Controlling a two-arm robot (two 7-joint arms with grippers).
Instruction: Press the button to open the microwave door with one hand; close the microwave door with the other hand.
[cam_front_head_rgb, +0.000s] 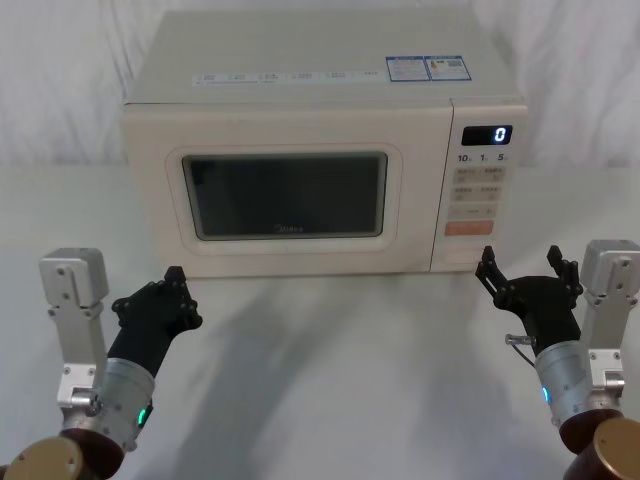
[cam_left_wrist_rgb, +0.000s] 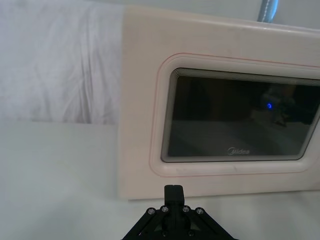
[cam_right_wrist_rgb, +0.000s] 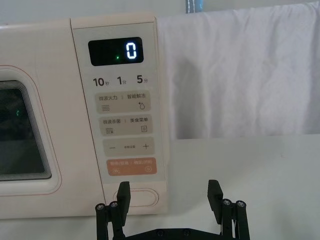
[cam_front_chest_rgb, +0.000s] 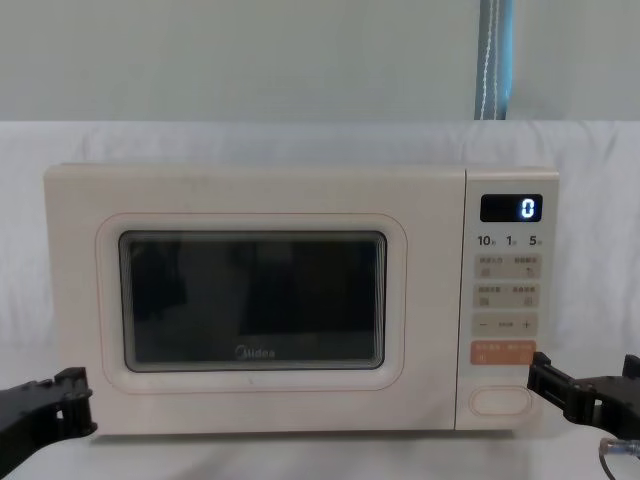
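Right pincer (cam_front_head_rgb: 522, 268): spread wide and holding nothing; it hovers above the table (cam_front_head_rgb: 340, 350) just in front of the microwave's lower right corner. In the right wrist view its two fingers (cam_right_wrist_rgb: 123, 192) stand well apart, one lined up in front of the button's edge. No contact with the button can be made out.
Left pincer (cam_front_head_rgb: 176, 285): fingers drawn together, holding nothing; it hovers over the table in front of the microwave's lower left corner, apart from the door.
Button (cam_right_wrist_rgb: 142, 197): one wide cream oval key at the bottom of the control panel (cam_right_wrist_rgb: 120, 115), directly below the orange key (cam_right_wrist_rgb: 131, 166).
Door (cam_front_head_rgb: 285, 190): one, shut flush with the front, its dark window (cam_front_chest_rgb: 252, 300) carrying the Midea logo along the lower edge.
Microwave (cam_front_head_rgb: 330, 90): one, standing on the white-covered table, front turned toward the robot, panel on the right side.
Display (cam_right_wrist_rgb: 116, 51): one black window at the top of the panel, showing 0.
Panel keys: three time labels under the display, then two paired cream keys, one minus-plus key, one orange key, one oval button.
Pincers: two, one on each side of the microwave's front.
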